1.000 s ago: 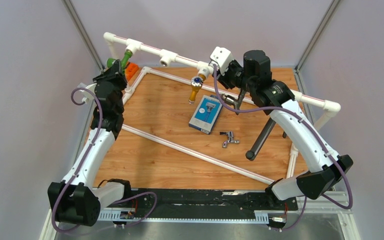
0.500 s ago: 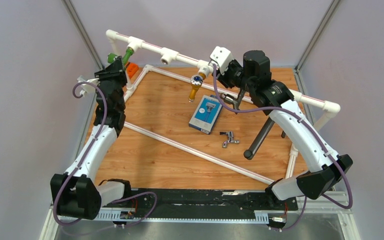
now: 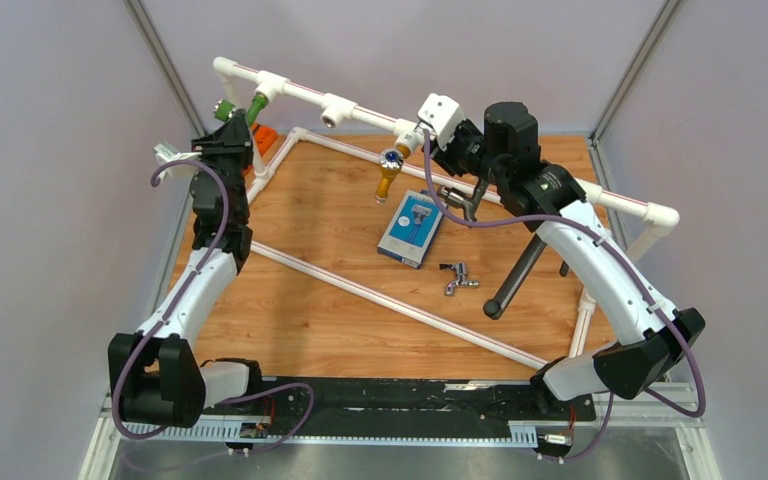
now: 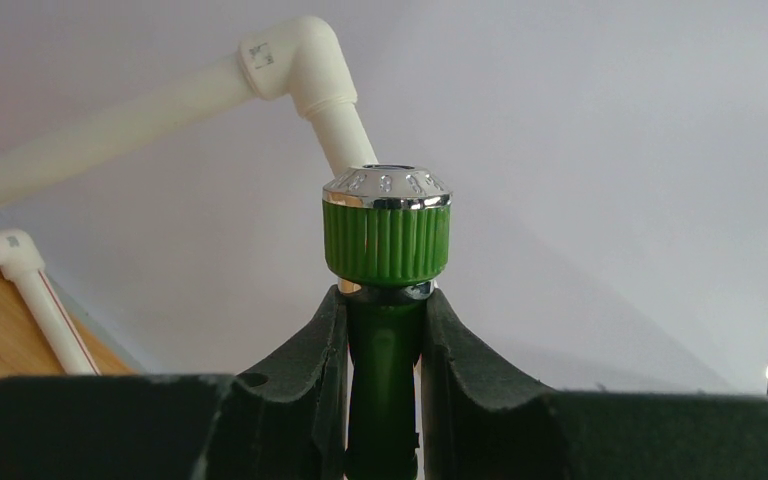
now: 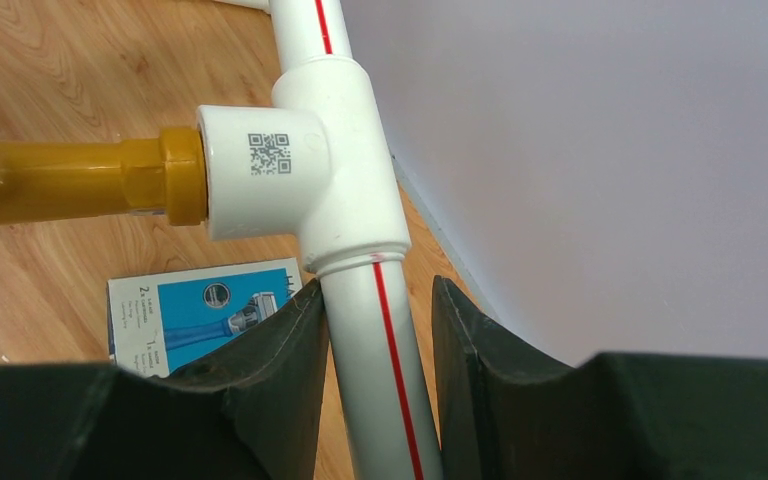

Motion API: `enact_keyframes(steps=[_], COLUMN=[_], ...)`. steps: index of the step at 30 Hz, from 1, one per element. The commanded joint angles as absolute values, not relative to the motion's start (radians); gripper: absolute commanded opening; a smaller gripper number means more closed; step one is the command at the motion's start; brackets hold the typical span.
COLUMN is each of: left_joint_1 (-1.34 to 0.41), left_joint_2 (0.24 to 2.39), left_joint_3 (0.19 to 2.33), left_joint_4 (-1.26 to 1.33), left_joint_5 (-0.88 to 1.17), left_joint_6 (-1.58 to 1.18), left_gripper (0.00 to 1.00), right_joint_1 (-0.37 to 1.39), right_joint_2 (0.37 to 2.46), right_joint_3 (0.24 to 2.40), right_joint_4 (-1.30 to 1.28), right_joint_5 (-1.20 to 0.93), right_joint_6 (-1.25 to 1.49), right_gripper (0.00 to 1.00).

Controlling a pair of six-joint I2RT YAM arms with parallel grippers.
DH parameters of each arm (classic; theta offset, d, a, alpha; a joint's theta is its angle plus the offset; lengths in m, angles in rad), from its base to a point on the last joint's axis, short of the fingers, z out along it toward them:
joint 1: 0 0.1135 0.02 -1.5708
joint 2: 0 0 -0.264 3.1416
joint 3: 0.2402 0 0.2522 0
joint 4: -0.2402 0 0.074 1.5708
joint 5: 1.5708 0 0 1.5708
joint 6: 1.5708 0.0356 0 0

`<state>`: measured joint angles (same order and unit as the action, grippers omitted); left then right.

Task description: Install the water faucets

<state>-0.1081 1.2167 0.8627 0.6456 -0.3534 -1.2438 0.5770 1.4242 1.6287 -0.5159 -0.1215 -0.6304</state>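
Now the left gripper has its jaws clamped on the green faucet, and the jaws of the right gripper are clamped on the white pipe

My two arms, white over black.
White shells on my left arm and right arm meet black joint housings; purple cables loop along both; a white camera box caps the right wrist; my fingers are dark and matte.
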Motion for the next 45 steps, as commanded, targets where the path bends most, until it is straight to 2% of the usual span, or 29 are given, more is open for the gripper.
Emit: enact_keyframes(steps=[1, 6, 14, 32, 45], left_joint_1=[-0.083, -0.071, -0.069, -0.051, -0.006], left_joint_2=[1.308, 1.331, 1.338, 1.394, 1.402], left_joint_3=[0.81, 0.818, 0.81, 0.782, 0.856], left_joint_4=[0.656, 0.689, 0.736, 0.787, 0.609], left_joint_5=[-0.143, -0.028, -0.006, 0.23, 0.373], left_joint_6=[-1.123, -1.011, -0.896, -0.556, -0.28], left_gripper=[0.0, 0.0, 0.0, 0.0, 0.0], right_joint_1=[0.695, 0.701, 0.709, 0.724, 0.741], right_joint_2=[1.385, 1.385, 1.382, 1.368, 1.359], right_joint_3=[1.578, 1.578, 1.577, 1.562, 1.551], right_joint_4=[-0.709, -0.709, -0.712, -0.716, -0.716], right_joint_5=[-0.31, -0.31, -0.307, -0.304, -0.301], right_joint_6=[-0.465, -0.466, -0.472, -0.497, -0.515], right_gripper=[0.0, 0.0, 0.0, 0.0, 0.0])
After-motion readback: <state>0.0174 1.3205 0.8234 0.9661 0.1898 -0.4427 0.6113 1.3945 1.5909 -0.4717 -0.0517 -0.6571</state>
